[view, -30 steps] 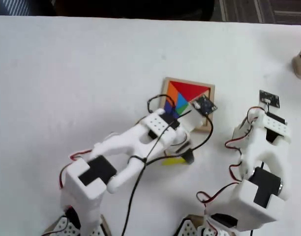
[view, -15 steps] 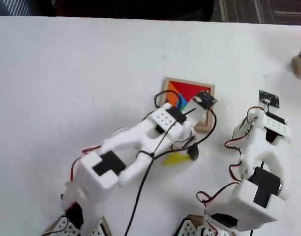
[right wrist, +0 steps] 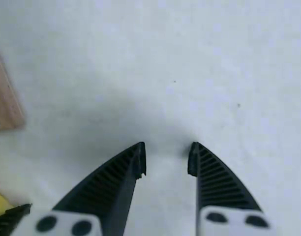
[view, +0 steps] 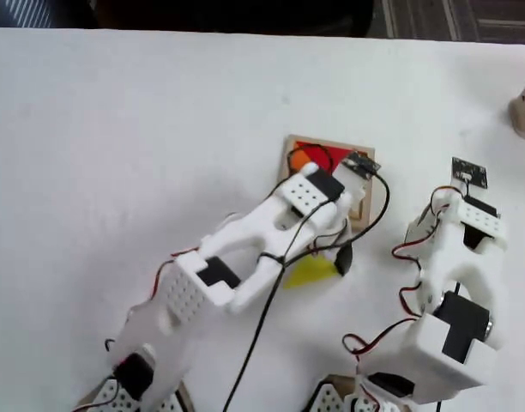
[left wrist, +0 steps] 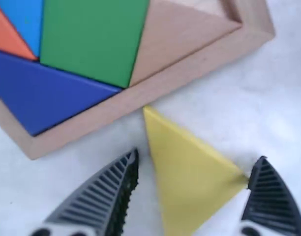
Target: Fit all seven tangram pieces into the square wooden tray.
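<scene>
- The job is almost done – the square wooden tray already has many pieces lying flat in it.
- In the left wrist view I see a dark blue piece, a green piece, a light blue piece and an orange piece, all packed tight, edge to edge.
- From high up a red piece shows at the far side of the tray, and the arm hides the rest, so I cannot count them all.
- One bare wooden gap is left in a corner, and it has the shape of a triangle.
- The yellow triangle is not in yet – it lies flat on the white table, just on the near side of the tray, with one tip at the rim.
- I think this piece goes in the gap, and it may need a turn to fit.
- The left gripper is spread wide with one ridged black finger on each side of the yellow triangle, not squeezing it.
- The right gripper is off to the right over bare table, its fingers a little apart and holding nothing.
- The pieces look smooth, hard and painted, with sharp corners, and the tray is plain pale wood.
</scene>
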You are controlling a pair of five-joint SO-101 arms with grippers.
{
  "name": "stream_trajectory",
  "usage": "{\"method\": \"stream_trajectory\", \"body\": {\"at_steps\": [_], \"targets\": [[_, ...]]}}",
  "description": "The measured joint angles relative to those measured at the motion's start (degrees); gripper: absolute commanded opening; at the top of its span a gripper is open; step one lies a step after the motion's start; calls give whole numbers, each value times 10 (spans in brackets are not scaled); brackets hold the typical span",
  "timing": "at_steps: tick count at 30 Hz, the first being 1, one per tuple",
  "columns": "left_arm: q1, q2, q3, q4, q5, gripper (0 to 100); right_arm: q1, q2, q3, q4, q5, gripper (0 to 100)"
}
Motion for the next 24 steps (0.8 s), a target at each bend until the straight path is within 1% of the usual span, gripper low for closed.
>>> {"method": "stream_trajectory", "body": {"at_steps": [2,3,14,19,22,24], "targets": [[0,0,-1,5,40,350,0,0,0,0,0,145],[0,0,-1,5,47,350,0,0,0,0,0,145],[0,-2,7,5,48,350,0,0,0,0,0,145],[0,-74,109,-4,49,350,0,0,0,0,2,145],[0,-111,189,-57,49,350,-2,0,0,0,2,145],[1,-119,205,-80,49,350,-2,0,0,0,2,145]]}}
